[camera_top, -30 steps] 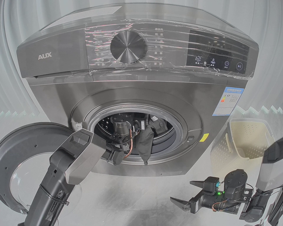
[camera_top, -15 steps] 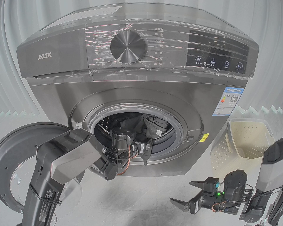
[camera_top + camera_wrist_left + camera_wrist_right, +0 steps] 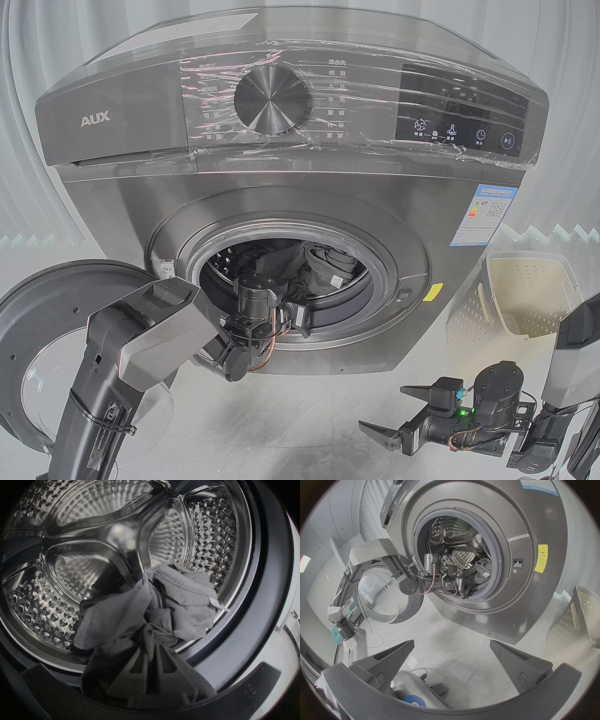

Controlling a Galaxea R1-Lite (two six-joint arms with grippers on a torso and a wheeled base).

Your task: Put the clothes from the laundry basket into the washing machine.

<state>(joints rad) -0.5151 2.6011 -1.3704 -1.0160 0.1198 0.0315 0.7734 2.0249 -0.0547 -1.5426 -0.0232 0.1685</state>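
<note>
Head view, washing machine [image 3: 281, 187]: I see it front-on, its round door [image 3: 56, 325] swung open to the left of the mouth.
Head view, left gripper [image 3: 304, 315]: it sits at the lower lip of the mouth, its arm coming in from the left.
Head view, grey garment [image 3: 312, 262]: bunched inside the drum, just behind that gripper.
Head view, right gripper [image 3: 382, 407]: low over the floor [image 3: 281, 425], in front of the machine and toward its right, jaws spread wide.
Head view, laundry basket [image 3: 525, 294]: cream and perforated, tilted, just beside the machine's right front corner.
Left wrist view, drum [image 3: 93, 527]: I look straight into the dimpled steel drum.
Left wrist view, left gripper [image 3: 151, 651]: jaws narrow, pinched on a twisted fold of the grey garment [image 3: 178, 605] at the door seal.
Left wrist view, rest of the garment: heaped on the drum's lower wall, a small white label sticking out from one edge.
Right wrist view, right gripper [image 3: 450, 644]: jaws wide, bare floor showing between them.
Right wrist view, left gripper [image 3: 462, 584]: at the mouth's lower edge, with the grey garment [image 3: 481, 570] just past it inside the drum.
Right wrist view, laundry basket [image 3: 575, 623]: beside the machine.
</note>
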